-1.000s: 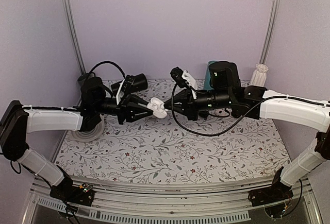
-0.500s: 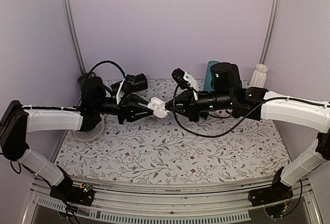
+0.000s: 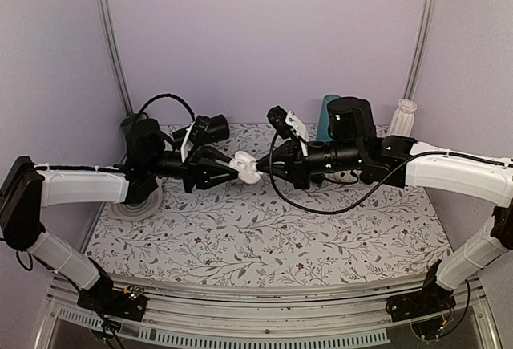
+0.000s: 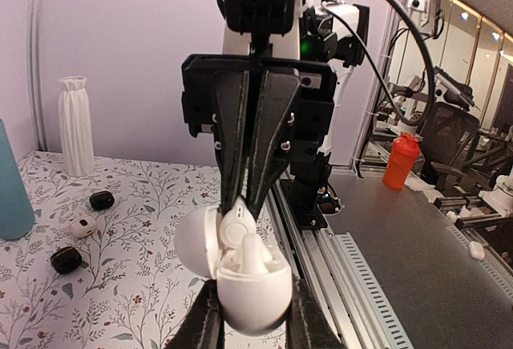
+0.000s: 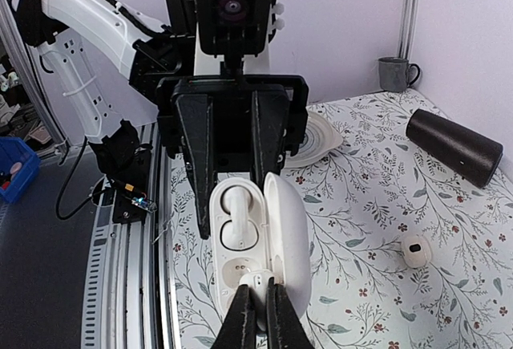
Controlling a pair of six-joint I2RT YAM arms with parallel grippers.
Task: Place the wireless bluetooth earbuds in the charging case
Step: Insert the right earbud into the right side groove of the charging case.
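1. Up over the floral-print tablecloth [image 3: 264,229], top view: L gripper [image 3: 240,170] and R gripper [image 3: 261,169] are meeting tip to tip. L is clamping the glossy white, pebble-shaped charging case [image 3: 248,167], which is sitting btwn the two tools, clear of the cloth.
2. Left wrist view: L's black fingers [image 4: 205,326] are squeezing the case's rounded base from both sides. The domed lid [image 4: 195,241] is hanging open to one side. A smooth white seated earbud [image 4: 255,254] is resting in its well. R's tapered black fingers are pointing in from above, pressed together and nipping the second earbud [image 4: 239,225] at the case's mouth. Lying on the cloth behind: ribbed white vase [image 4: 74,124], two black lumps [image 4: 102,200], small white round piece [image 4: 82,226].
3. Right wrist view: R's fingertips are pinching nearly closed on the second earbud, mostly hidden, just above the case's free socket. The seated earbud is lying lengthwise in the other well, w/ the lid standing open beside it. A matte black cylinder [image 5: 453,147] and a grey mug [image 5: 394,74] are sitting further back.
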